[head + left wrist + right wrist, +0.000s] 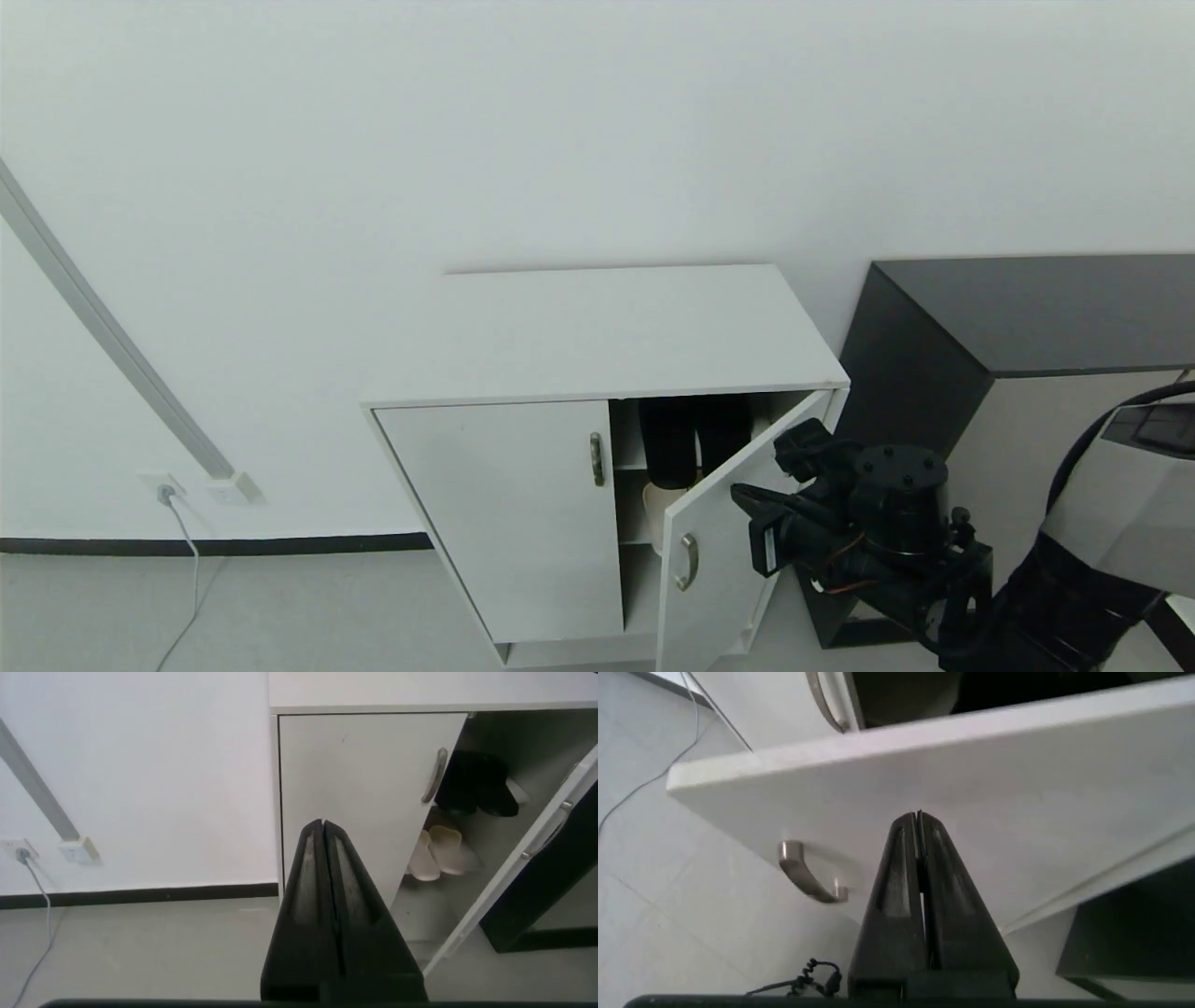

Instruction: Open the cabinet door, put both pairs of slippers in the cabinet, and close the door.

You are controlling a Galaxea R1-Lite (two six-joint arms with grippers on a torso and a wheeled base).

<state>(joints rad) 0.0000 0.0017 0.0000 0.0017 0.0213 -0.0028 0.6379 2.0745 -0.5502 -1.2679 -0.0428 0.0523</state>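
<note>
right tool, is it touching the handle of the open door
Apart. The right wrist view shows the shut right tool clear of the handle, bare door face between them.

hidden: open door (pixel 700 551) covers most of the pale slippers (pixel 658 504) and part of the black slippers (pixel 695 434); my right arm (pixel 887 532) covers the door's hinged side | cut off: cabinet (pixel 597 336) foot, at head view's lower edge

A plain white wall (pixel 373 140) meets a pale floor (pixel 308 607) at a black skirting (pixel 215 543). A grey conduit (pixel 103 327) slants down beside a socket (pixel 163 487) with a white cable (pixel 191 569). A black desk (pixel 1027 308) stands right.
</note>
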